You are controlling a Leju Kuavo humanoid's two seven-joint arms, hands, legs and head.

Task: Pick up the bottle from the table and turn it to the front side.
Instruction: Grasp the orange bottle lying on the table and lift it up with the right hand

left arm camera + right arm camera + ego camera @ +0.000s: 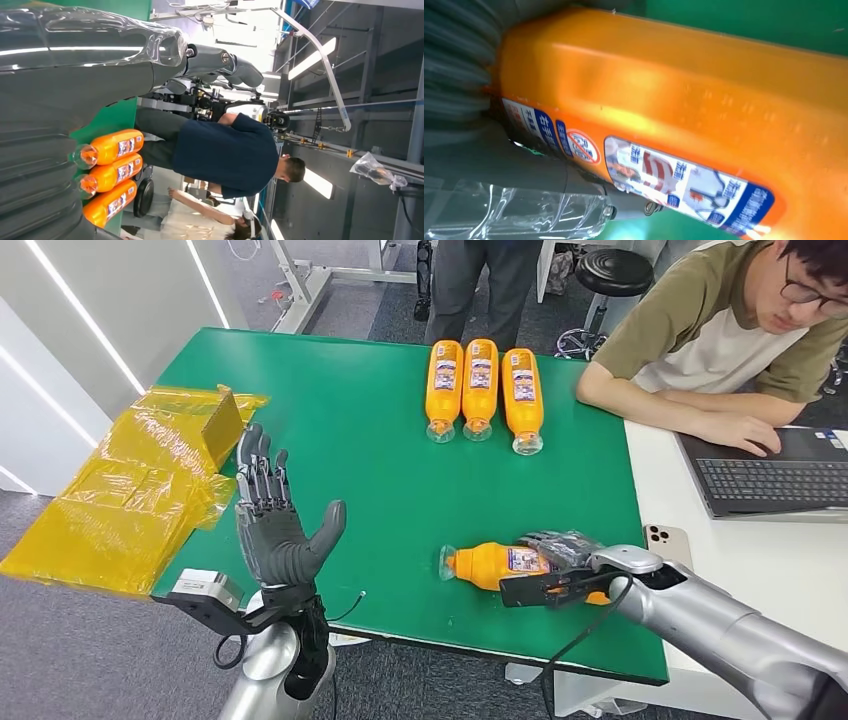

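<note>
An orange bottle (487, 563) lies on its side on the green table (360, 440), near the front edge, its clear cap pointing left. My right hand (556, 558) wraps over its body and grips it; the right wrist view shows the bottle (684, 105) close up with its label facing the camera. My left hand (275, 515) is raised over the table's front left corner, fingers spread, holding nothing. In the left wrist view my left hand (60, 90) appears as a grey cover.
Three more orange bottles (480, 385) lie side by side at the table's far middle, also seen as bottles (107, 175). Yellow plastic bags (130, 490) hang off the left edge. A person (720, 335) sits at a laptop (775, 475) on the white desk at right; a phone (668, 543) lies nearby.
</note>
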